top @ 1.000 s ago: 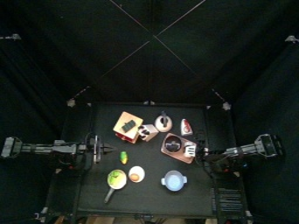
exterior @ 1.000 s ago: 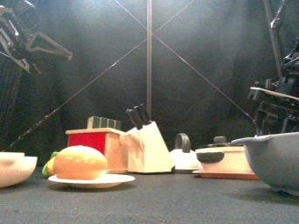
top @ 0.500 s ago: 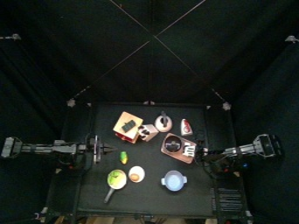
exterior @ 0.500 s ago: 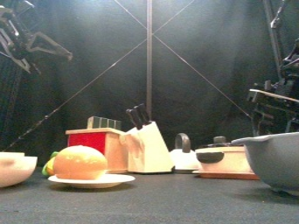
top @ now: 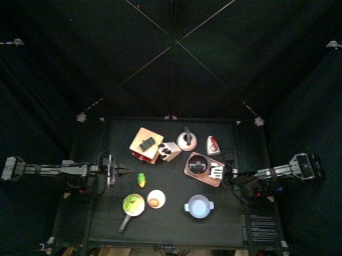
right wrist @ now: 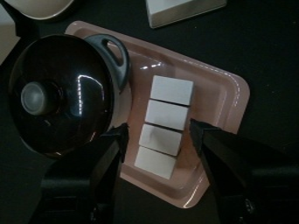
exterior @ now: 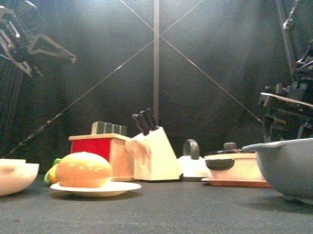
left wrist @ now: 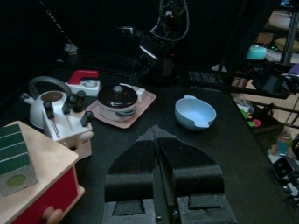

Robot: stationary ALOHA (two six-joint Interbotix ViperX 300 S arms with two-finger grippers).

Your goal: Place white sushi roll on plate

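Observation:
The plate (right wrist: 222, 87) is pinkish-brown and carries a black lidded pot (right wrist: 65, 92). Beside the pot on the plate lies the white sushi roll (right wrist: 163, 122), a short row of white pieces. My right gripper (right wrist: 160, 140) hovers just over it, open, with one jaw on each side of the row and nothing held. From above, the plate (top: 195, 177) sits at the table's right, with the right gripper (top: 237, 176) at its edge. The left gripper (left wrist: 160, 179) is shut and empty, resting at the table's left edge (top: 110, 175).
A white knife block (top: 166, 151), a red-and-wood block (top: 144, 142) and a kettle (top: 189, 139) stand behind the plate. At the front are a blue bowl (top: 199, 207), a small white dish with an orange piece (top: 156, 199) and a pan of green food (top: 134, 204).

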